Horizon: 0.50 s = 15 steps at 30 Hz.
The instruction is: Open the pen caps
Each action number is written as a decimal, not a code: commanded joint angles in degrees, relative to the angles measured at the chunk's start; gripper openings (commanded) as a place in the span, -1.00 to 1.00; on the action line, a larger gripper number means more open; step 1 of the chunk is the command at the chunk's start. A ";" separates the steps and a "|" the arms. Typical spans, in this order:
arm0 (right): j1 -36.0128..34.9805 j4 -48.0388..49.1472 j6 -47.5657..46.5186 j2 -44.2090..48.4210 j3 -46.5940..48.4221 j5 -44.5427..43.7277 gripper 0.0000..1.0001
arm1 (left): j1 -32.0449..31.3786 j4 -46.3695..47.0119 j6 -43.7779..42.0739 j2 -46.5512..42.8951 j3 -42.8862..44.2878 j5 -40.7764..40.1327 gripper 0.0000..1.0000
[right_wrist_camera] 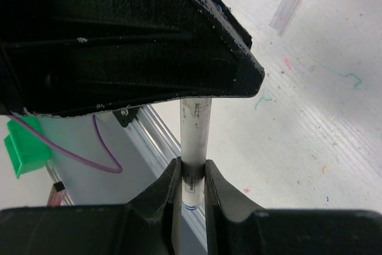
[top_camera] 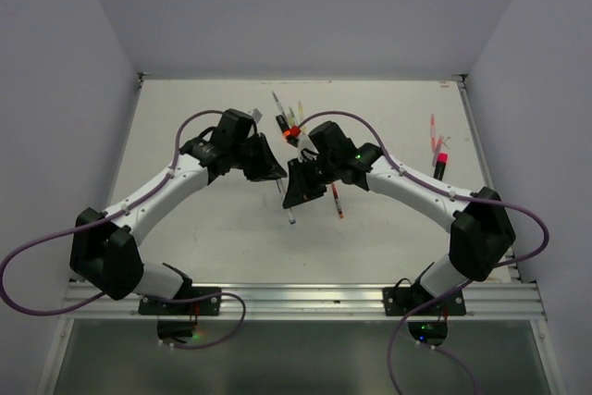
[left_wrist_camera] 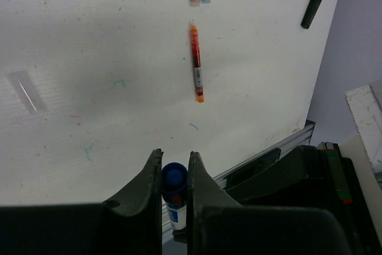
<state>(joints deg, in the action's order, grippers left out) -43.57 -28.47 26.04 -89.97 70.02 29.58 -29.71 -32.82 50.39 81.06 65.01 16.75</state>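
Note:
Both grippers hold one white pen above the table's middle. My left gripper is shut on its blue cap, seen end-on between the fingers. My right gripper is shut on the white pen body, which runs up under the left gripper's black housing. In the top view the left gripper and right gripper are close together, almost touching. The cap is still seated on the pen end.
An orange-red pen lies on the table, also seen in the top view. Several pens lie at the back. A pink-capped black highlighter lies at the right. A clear cap lies loose.

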 commanded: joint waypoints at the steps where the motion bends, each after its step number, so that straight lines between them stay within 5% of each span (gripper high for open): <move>1: 0.42 1.75 0.06 1.38 0.47 1.00 -1.00 | -0.34 -0.32 -1.09 0.42 0.73 0.74 -1.00; 5: 0.42 2.63 0.24 0.33 1.43 0.30 -0.49 | -0.34 1.35 0.58 0.59 -0.24 2.40 -1.00; 15: 0.42 2.81 -0.20 -5.21 6.18 0.56 -0.49 | -0.26 3.81 4.10 0.59 -0.59 4.87 -1.00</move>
<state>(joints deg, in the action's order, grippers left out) -43.42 -27.57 26.09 -94.59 73.36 29.63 -30.02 -30.98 52.93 81.80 64.12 18.61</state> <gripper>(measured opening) 0.268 0.184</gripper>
